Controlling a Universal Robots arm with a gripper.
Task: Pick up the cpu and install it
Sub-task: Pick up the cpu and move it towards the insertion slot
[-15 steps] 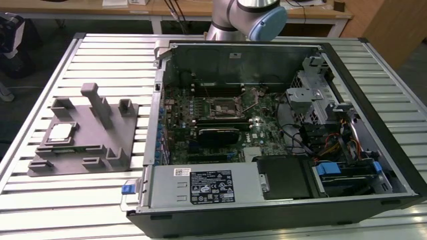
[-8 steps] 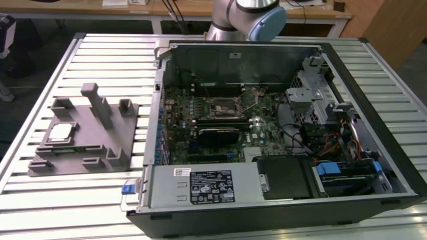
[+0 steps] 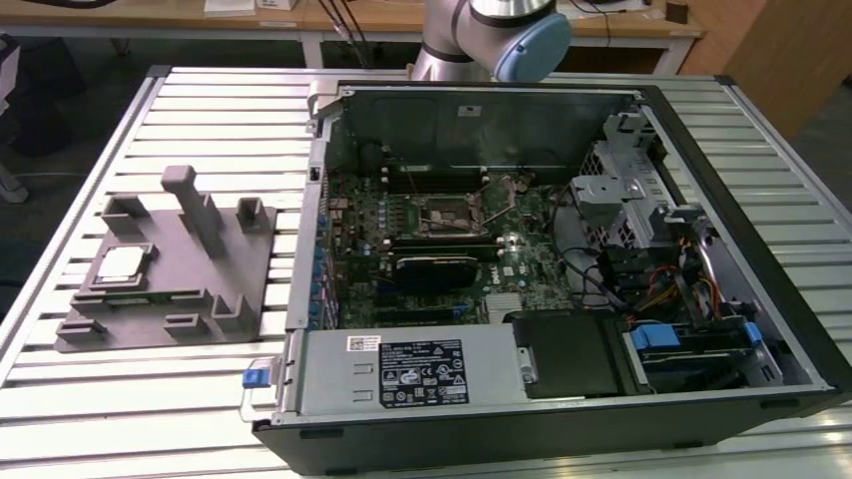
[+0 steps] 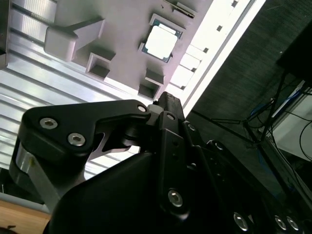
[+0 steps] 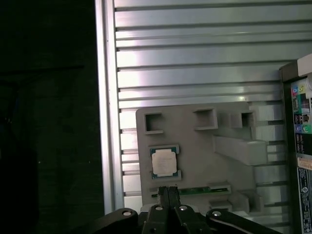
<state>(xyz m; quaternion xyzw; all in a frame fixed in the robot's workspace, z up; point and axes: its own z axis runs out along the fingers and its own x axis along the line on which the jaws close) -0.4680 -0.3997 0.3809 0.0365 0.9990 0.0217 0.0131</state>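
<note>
The cpu (image 3: 123, 264) is a small square chip with a silvery top. It lies flat in a recess of the grey fixture (image 3: 200, 289) on the exterior view's left. In both wrist views the cpu (image 5: 164, 162) (image 4: 161, 42) is seen from well above. My gripper (image 5: 169, 190) hangs high over the fixture (image 5: 204, 146), apart from the chip, its black fingertips (image 4: 167, 99) pressed together with nothing between them. The motherboard socket (image 3: 448, 214), with its metal frame, sits inside the open computer case (image 3: 745, 329).
The case takes up the middle and the exterior view's right of the slatted metal table (image 3: 213, 110). Upright posts (image 3: 187, 200) rise from the fixture. A thin green board edge (image 5: 195, 191) sits in a fixture slot near the chip. My arm's base (image 3: 486, 35) stands behind the case.
</note>
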